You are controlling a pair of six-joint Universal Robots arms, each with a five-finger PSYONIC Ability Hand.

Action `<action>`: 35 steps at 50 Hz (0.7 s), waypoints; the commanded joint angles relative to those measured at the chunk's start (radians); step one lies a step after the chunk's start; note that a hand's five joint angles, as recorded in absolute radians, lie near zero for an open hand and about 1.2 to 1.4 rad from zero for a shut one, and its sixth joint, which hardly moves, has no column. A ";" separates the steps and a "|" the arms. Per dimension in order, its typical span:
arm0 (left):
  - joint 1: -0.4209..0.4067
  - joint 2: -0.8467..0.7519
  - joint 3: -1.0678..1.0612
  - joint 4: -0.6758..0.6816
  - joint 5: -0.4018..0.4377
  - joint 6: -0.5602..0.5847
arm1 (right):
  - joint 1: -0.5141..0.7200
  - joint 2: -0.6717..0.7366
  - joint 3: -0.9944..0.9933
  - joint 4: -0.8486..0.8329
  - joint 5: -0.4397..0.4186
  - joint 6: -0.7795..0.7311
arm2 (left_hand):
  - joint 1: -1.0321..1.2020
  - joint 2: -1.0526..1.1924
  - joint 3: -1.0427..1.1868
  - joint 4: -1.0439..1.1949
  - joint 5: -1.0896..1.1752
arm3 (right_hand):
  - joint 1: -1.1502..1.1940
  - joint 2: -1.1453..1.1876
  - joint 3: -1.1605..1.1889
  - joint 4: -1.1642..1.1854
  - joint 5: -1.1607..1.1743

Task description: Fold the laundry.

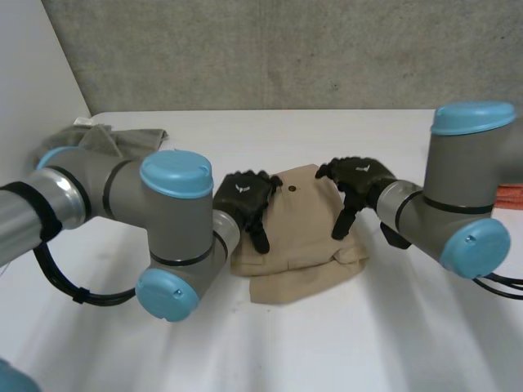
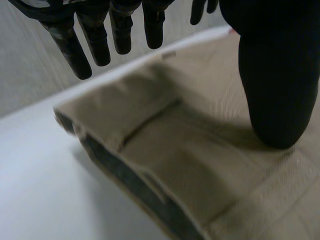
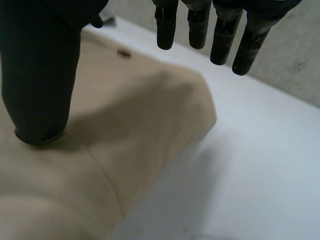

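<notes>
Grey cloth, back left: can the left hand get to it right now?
Probably yes: the left hand is open, only moving just above the tan garment, with bare table between it and the grey cloth.

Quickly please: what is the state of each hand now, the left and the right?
Left hand: open, fingers straight, thumb just above the folded beige garment.
Right hand: open, fingers straight, thumb above the same garment.

The head camera looks down from the six o'clock side, facing twelve o'clock across the white table [image 1: 343, 131]. The wrist cameras hang close over the folded khaki garment [image 1: 298, 245], perhaps trousers, at its nine and three o'clock sides. All three views share it.
</notes>
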 commanded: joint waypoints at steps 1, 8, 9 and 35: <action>0.007 -0.038 0.001 -0.088 0.002 0.017 | 0.003 0.125 -0.089 0.062 0.006 -0.135 | 0.016 0.003 -0.006 0.003 -0.014 | -0.032 -0.052 -0.046 -0.067 -0.071; 0.012 -0.023 -0.011 -0.122 0.002 0.055 | -0.006 0.130 -0.073 0.079 0.044 -0.291 | 0.004 -0.009 -0.018 -0.009 -0.025 | -0.032 -0.052 -0.046 -0.067 -0.071; 0.012 -0.015 -0.016 -0.125 0.004 0.055 | -0.008 0.126 -0.070 0.079 0.050 -0.296 | 0.004 -0.009 -0.018 -0.009 -0.025 | -0.032 -0.052 -0.046 -0.067 -0.071; 0.131 0.445 -0.152 -0.159 0.415 0.044 | 0.014 -0.330 0.606 -0.431 0.040 -0.230 | -0.008 -0.021 -0.029 -0.021 -0.037 | -0.032 -0.052 -0.046 -0.067 -0.071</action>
